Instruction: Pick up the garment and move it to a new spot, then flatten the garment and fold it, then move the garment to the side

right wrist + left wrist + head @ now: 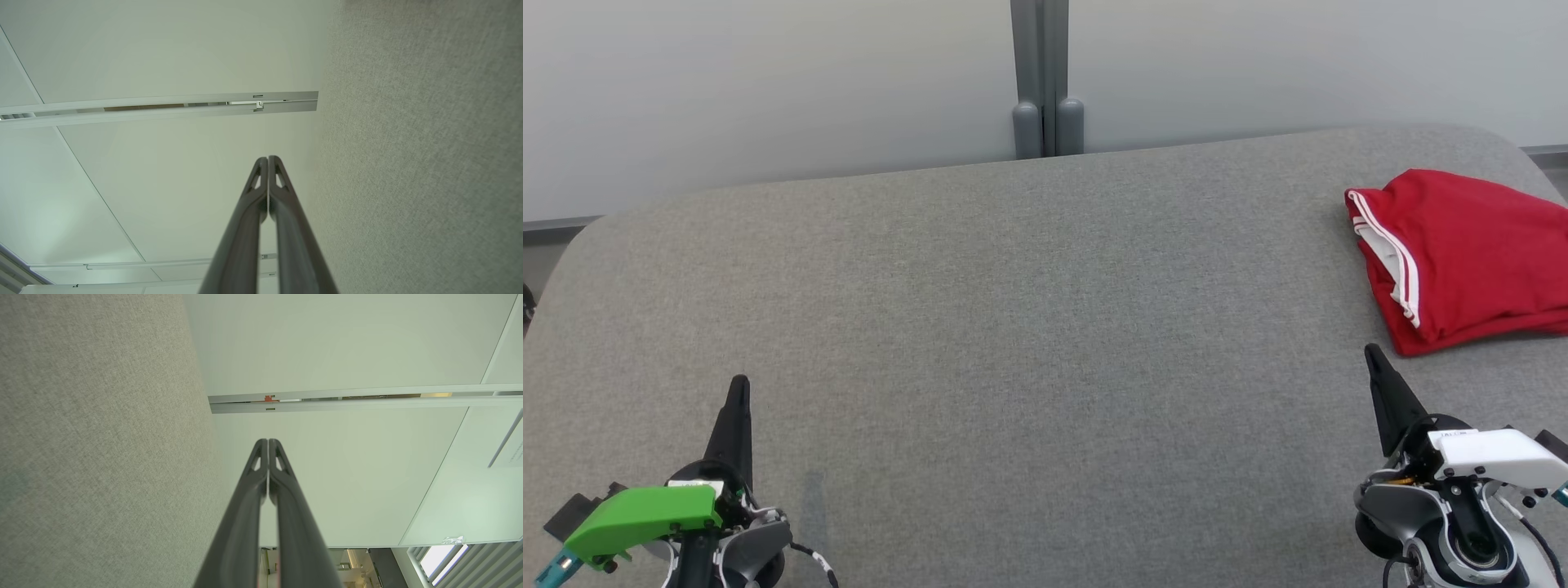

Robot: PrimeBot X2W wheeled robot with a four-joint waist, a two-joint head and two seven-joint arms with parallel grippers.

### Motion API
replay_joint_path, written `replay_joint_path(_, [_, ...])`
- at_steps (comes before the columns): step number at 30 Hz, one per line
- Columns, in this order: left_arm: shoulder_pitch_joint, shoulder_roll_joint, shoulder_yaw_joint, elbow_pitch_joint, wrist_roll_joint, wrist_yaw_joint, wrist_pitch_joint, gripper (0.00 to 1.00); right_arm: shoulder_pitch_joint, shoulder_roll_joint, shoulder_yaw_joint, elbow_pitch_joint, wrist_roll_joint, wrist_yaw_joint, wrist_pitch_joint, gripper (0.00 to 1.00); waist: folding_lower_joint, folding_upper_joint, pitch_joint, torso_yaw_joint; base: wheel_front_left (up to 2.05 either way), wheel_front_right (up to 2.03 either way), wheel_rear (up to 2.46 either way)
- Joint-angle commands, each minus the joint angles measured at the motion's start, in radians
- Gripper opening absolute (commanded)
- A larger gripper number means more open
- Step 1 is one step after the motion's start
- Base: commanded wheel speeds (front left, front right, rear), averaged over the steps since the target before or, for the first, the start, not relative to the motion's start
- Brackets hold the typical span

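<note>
A red garment (1462,257) with white stripes along one edge lies folded at the far right of the grey table (1029,327), running off the head view's right edge. My right gripper (1372,353) is shut and empty, its tip just below the garment's near corner and apart from it. At the lower left my left gripper (739,384) is shut with nothing in it, far from the garment. In the wrist views the left gripper (268,442) and the right gripper (268,158) each show two dark fingers pressed together, turned sideways beside the grey table surface.
A pale wall panel with a grey post (1045,82) stands behind the table's far edge. The table's corners are rounded, and the wide grey surface stretches between the two arms.
</note>
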Motion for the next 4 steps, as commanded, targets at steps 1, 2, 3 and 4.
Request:
replay_joint_path(1, [-0.011, 0.001, 0.003, -0.002, -0.003, -0.005, 0.003, 0.00, -0.007, 0.002, -0.004, 0.002, -0.006, 0.000, 0.004, 0.00, 0.0000, 0.0000, 0.000, 0.000, 0.00, 0.00, 0.00])
replay_joint_path(2, [-0.011, 0.001, 0.003, -0.002, -0.003, -0.005, 0.003, 0.00, -0.007, 0.002, -0.004, 0.002, -0.007, 0.000, 0.004, 0.00, 0.0000, 0.0000, 0.000, 0.000, 0.00, 0.00, 0.00])
replay_joint_path(3, [-0.011, 0.001, 0.003, -0.002, -0.003, -0.005, 0.003, 0.00, -0.007, 0.002, -0.004, 0.002, -0.007, 0.000, 0.004, 0.00, 0.0000, 0.0000, 0.000, 0.000, 0.00, 0.00, 0.00])
replay_joint_path(4, [-0.011, 0.001, 0.003, -0.002, -0.003, -0.005, 0.003, 0.00, -0.007, 0.002, -0.005, 0.002, -0.007, 0.000, 0.004, 0.00, 0.0000, 0.0000, 0.000, 0.000, 0.00, 0.00, 0.00])
